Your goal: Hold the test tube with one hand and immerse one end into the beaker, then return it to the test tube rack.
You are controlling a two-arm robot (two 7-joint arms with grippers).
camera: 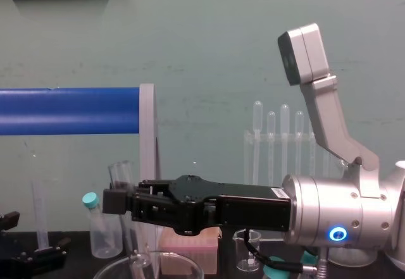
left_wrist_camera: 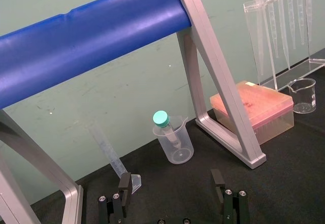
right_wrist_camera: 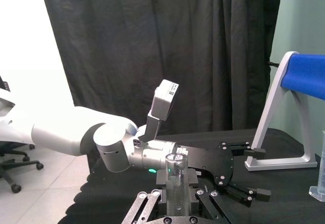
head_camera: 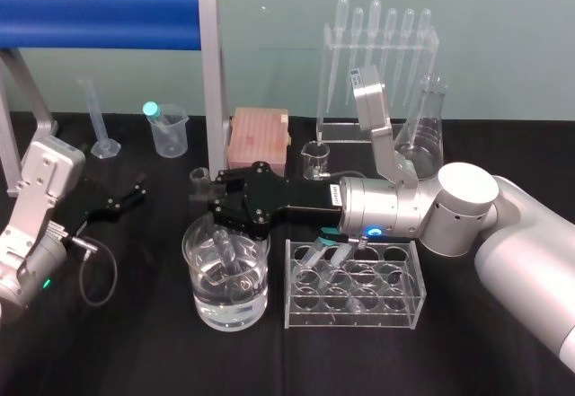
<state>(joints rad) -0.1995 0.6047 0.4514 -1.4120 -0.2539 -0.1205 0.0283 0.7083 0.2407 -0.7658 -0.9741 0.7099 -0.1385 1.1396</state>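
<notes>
My right gripper (head_camera: pixel 210 201) reaches in from the right and is shut on the test tube (head_camera: pixel 223 245), a clear glass tube standing nearly upright. Its lower end dips into the water in the wide beaker (head_camera: pixel 199 299) near the table's front. In the chest view the test tube (camera: pixel 121 173) rises above the right gripper (camera: pixel 119 201) and the beaker's rim (camera: pixel 149 267). The right wrist view shows the tube (right_wrist_camera: pixel 175 173) between the fingers (right_wrist_camera: pixel 152 203). The clear test tube rack (head_camera: pixel 415 275) stands just right of the beaker. My left gripper (head_camera: pixel 126 200) rests open at the far left, its fingers (left_wrist_camera: pixel 124 183) empty.
A blue bar on a grey frame (head_camera: pixel 211 73) stands at the back left. Behind the beaker are a pink box (head_camera: pixel 260 136) and a small beaker (head_camera: pixel 314 158). A pipette stand (head_camera: pixel 377 64), a conical flask (head_camera: pixel 422 136), a plastic cup (head_camera: pixel 168 131) and a graduated cylinder (head_camera: pixel 99 118) line the back.
</notes>
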